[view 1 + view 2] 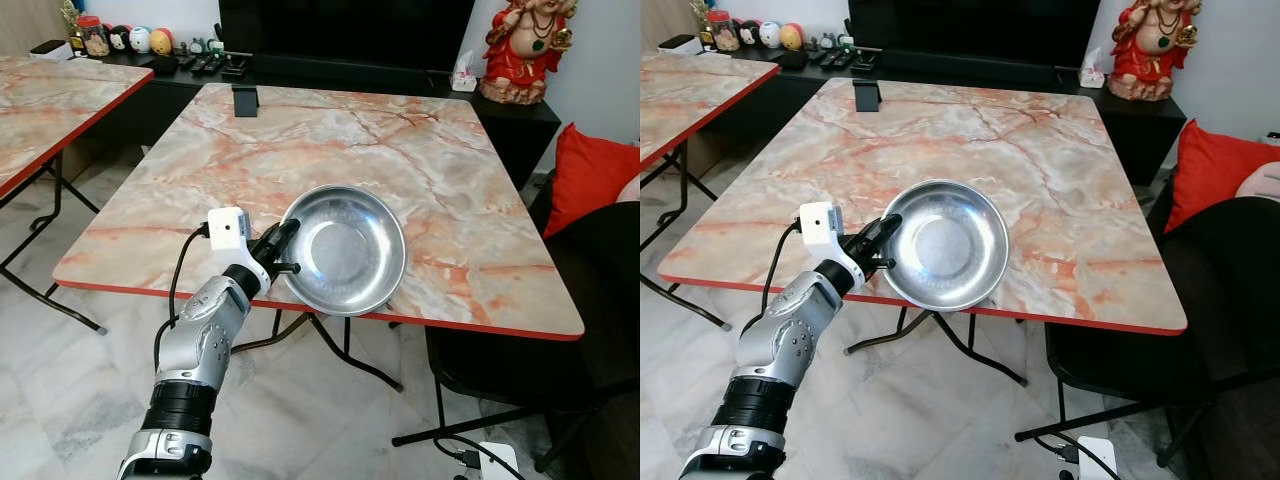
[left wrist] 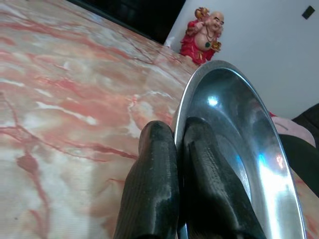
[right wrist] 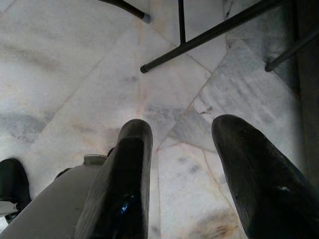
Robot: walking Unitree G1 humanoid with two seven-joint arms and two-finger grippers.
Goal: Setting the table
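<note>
Left arm out, right arm down.
My left gripper (image 1: 284, 240) has jaws pinched tight; right gripper (image 3: 182, 174) hangs, jaws apart.

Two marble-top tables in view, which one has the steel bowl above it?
The nearer, central table: the steel bowl is held in the air above its front edge, rim pinched by the left gripper. The other table stands farther left.

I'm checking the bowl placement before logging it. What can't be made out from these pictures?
- Bowl's rim where it is pinched: left gripper covers it, eye views.
- Bowl's near part: cut off in left wrist view.
- Items on the far shelf: too small.
</note>
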